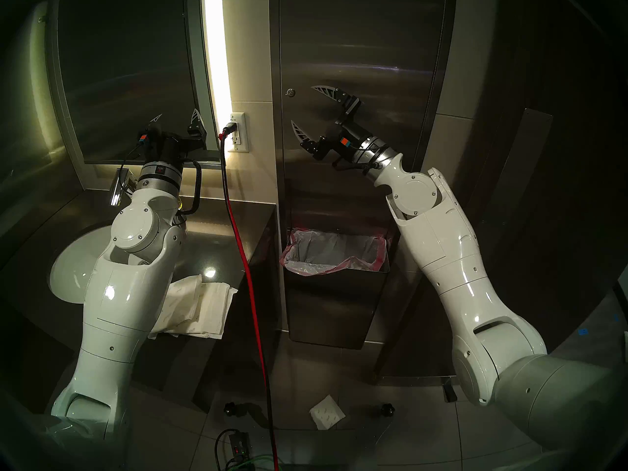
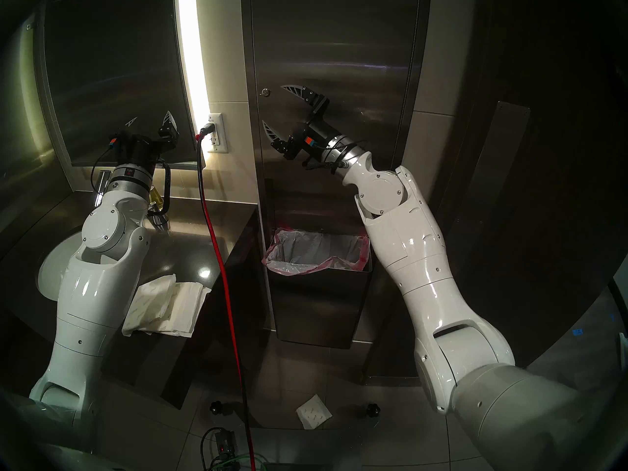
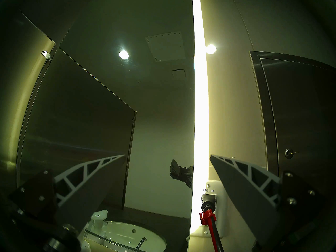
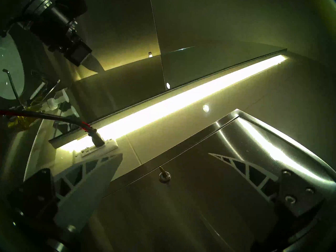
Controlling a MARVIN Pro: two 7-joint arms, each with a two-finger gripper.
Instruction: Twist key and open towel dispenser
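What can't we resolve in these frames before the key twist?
- key: too small in the head views to read its rotation.
- towel dispenser: latch state unseen; the door hides the inside.
- dispenser's towel slot: dark in the head views, behind the right arm.
- left hand: dim against the mirror.

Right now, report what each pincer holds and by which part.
Nothing is held. The right pincer is open in front of the towel dispenser, short of the key. The left pincer is open and empty.
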